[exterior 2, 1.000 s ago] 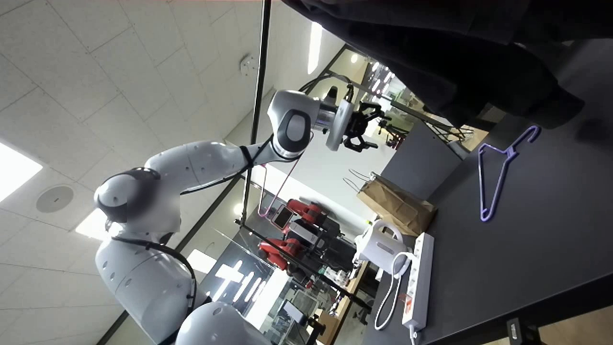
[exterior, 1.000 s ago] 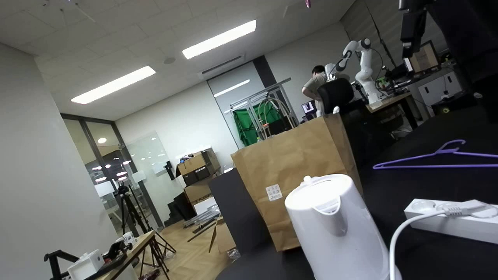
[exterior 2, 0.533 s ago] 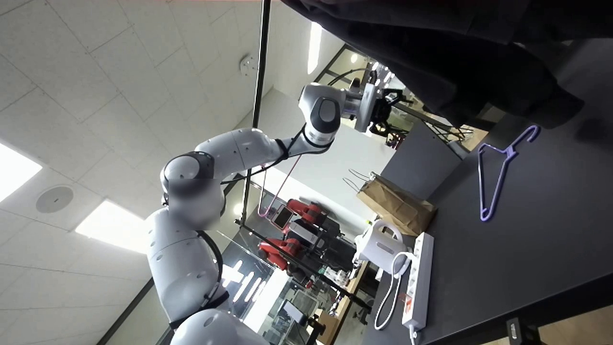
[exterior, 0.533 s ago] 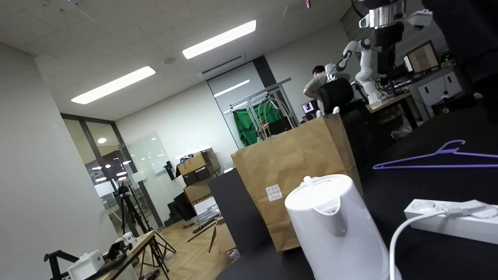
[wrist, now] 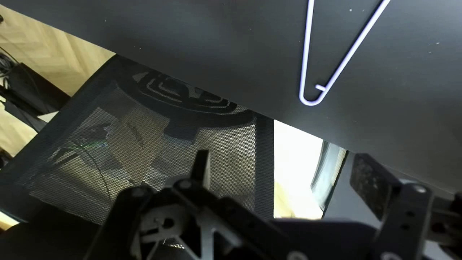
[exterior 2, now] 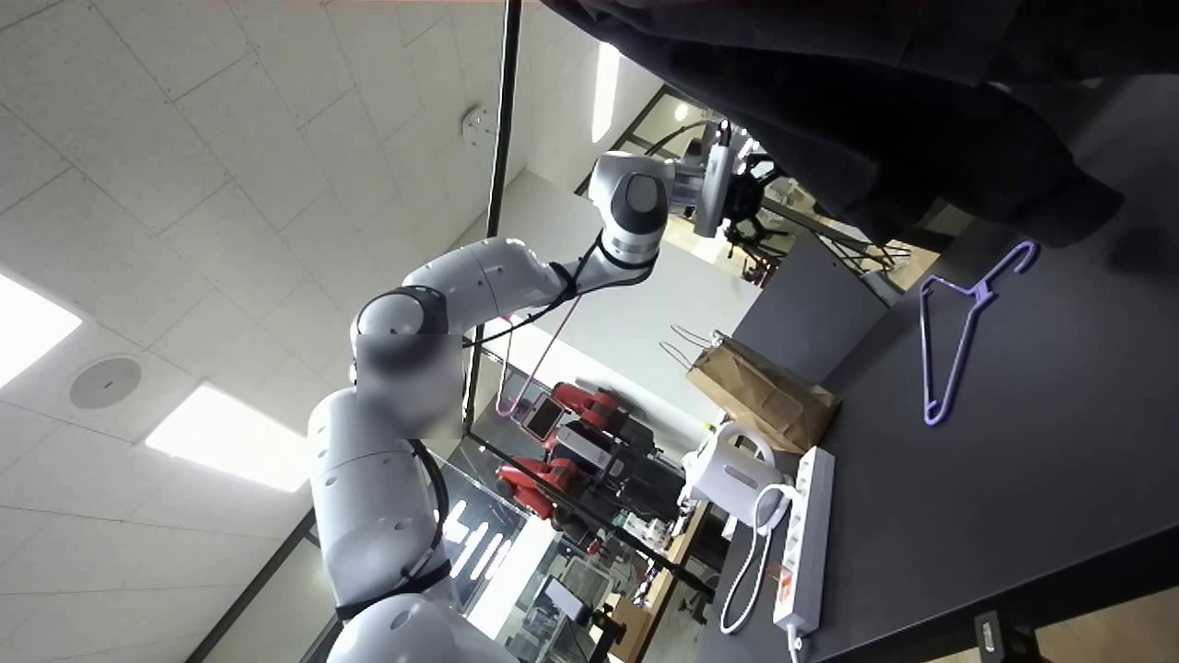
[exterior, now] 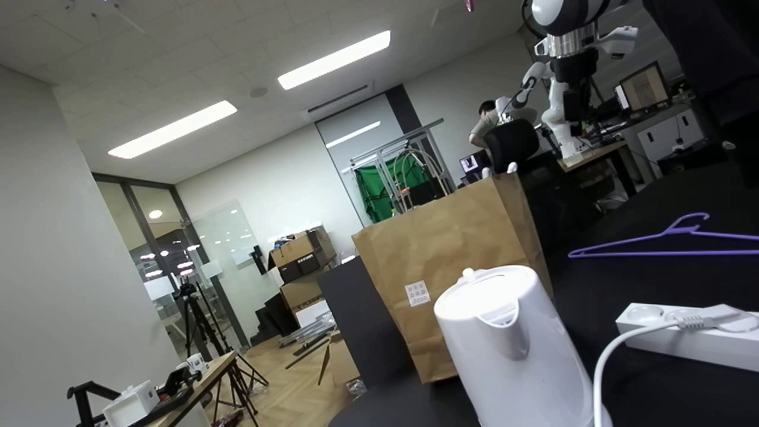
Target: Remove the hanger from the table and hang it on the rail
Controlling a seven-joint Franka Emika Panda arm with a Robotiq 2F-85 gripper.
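The purple hanger (exterior 2: 983,294) lies on the matte black table (exterior 2: 1041,442), well apart from the brown paper bag (exterior: 456,237) and the white kettle (exterior: 516,350), two containers standing near each other in both exterior views. The kettle is lidded, the bag stands upright, and what either holds is hidden. In the wrist view the gripper (wrist: 287,173) has its fingers (wrist: 373,182) spread wide apart, seemingly out past the table's edge

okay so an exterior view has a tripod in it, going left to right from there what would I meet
In an exterior view: tripod, stacked cardboard boxes, brown paper bag, then purple hanger, running off the right edge.
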